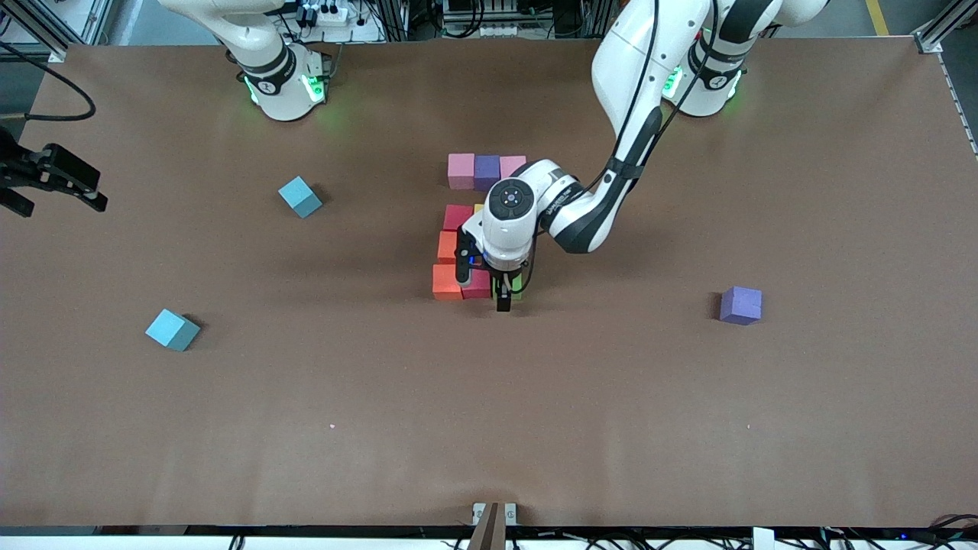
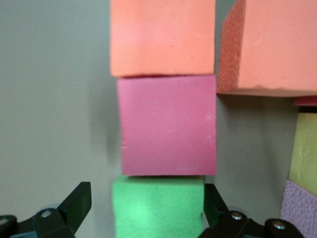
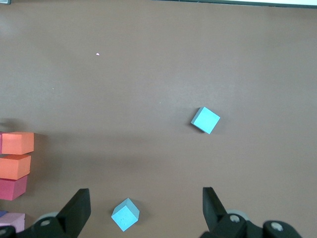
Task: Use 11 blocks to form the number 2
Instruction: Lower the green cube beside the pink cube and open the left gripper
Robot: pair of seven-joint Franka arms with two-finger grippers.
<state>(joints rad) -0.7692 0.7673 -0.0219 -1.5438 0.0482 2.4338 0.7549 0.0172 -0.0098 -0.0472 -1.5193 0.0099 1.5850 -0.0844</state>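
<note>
The blocks form a cluster mid-table. Its row farthest from the front camera is pink, purple, pink. A red block and an orange one come nearer. The nearest row is orange, crimson, green. My left gripper stands open low over that row's end. The green block sits on the table between its fingers, touching the crimson block. My right gripper waits open at the right arm's end of the table.
A loose purple cube lies toward the left arm's end. Two teal cubes lie toward the right arm's end; one teal cube shows below my right gripper, the other teal cube farther off.
</note>
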